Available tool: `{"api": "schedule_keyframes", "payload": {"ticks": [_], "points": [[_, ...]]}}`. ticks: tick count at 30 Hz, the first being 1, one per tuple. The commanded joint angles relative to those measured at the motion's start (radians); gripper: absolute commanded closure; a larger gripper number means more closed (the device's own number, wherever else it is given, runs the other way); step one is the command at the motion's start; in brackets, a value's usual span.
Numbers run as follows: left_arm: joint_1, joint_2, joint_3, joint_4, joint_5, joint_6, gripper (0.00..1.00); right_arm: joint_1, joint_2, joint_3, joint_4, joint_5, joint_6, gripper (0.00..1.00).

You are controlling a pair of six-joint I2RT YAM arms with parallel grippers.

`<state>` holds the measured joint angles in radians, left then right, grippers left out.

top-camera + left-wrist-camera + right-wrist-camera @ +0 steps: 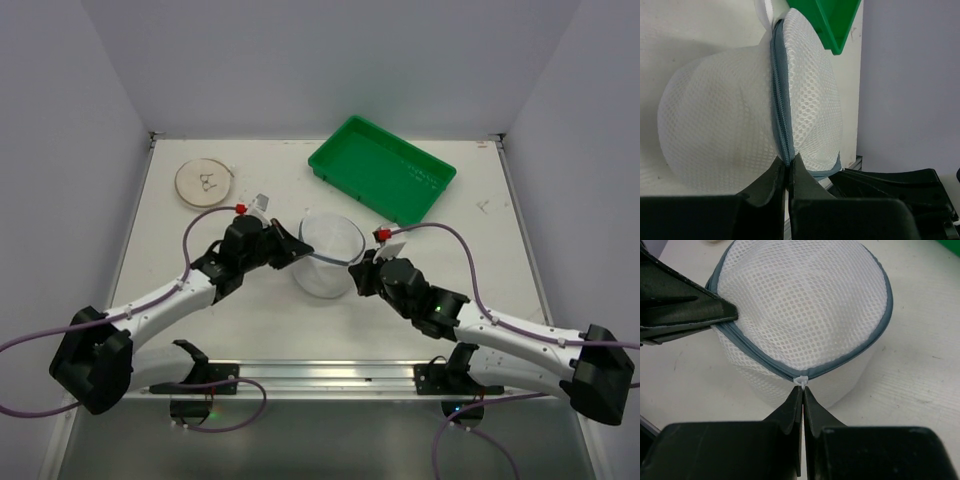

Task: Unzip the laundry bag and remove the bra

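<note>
The laundry bag (pixel 328 250) is a round white mesh case with a grey-blue zipper rim, standing mid-table and zipped closed. My left gripper (pixel 298 250) is at its left side, shut on the zipper rim (pixel 779 100); in the left wrist view the fingertips pinch the rim at the gripper's point (pixel 788 163). My right gripper (pixel 354 270) is at the bag's right front, shut on the small white zipper pull (pixel 802 382). In the right wrist view the bag (pixel 800 300) fills the frame above my right gripper (pixel 803 390). The bra is hidden; none of it shows through the mesh.
A green rectangular tray (pixel 381 168) lies tilted at the back right, close behind the bag, and shows in the left wrist view (pixel 827 22). A flat beige disc (pixel 205 183) lies at the back left. The left gripper's fingers (pixel 690 312) show in the right wrist view.
</note>
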<state>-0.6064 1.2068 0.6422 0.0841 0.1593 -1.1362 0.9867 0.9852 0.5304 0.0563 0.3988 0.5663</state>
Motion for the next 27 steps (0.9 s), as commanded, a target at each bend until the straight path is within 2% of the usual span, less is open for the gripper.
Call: {"api": "schedule_keyframes", "payload": {"ticks": [1,9,14,17,18,20,21,24,26,27], "points": [[0.049,-0.044,0.039,0.005,-0.015,0.116,1.0,-0.011,-0.025,-0.01,-0.053,0.071,-0.032,1.0],[0.074,0.031,0.158,-0.069,0.037,0.312,1.0,-0.013,-0.023,0.009,-0.14,0.112,-0.052,1.0],[0.103,0.078,0.162,-0.015,0.072,0.372,1.0,-0.011,-0.033,0.028,-0.171,0.11,-0.049,1.0],[0.108,0.135,0.209,0.005,0.111,0.398,0.99,-0.01,-0.048,0.034,-0.152,0.051,-0.046,1.0],[0.108,0.151,0.224,0.003,0.124,0.404,0.96,-0.008,-0.048,0.036,-0.142,0.026,-0.049,1.0],[0.108,0.186,0.258,-0.001,0.161,0.417,0.82,0.0,-0.033,0.048,-0.11,-0.038,-0.046,1.0],[0.109,0.189,0.263,-0.004,0.166,0.417,0.62,0.004,-0.025,0.052,-0.098,-0.055,-0.043,1.0],[0.108,0.156,0.251,-0.073,0.103,0.372,0.35,0.02,0.016,0.063,-0.055,-0.094,-0.04,1.0],[0.108,0.099,0.22,-0.083,0.068,0.348,0.28,0.024,0.042,0.065,-0.003,-0.097,-0.031,1.0],[0.108,0.079,0.214,-0.146,0.054,0.343,0.26,0.026,0.05,0.063,0.008,-0.101,-0.029,1.0]]}}
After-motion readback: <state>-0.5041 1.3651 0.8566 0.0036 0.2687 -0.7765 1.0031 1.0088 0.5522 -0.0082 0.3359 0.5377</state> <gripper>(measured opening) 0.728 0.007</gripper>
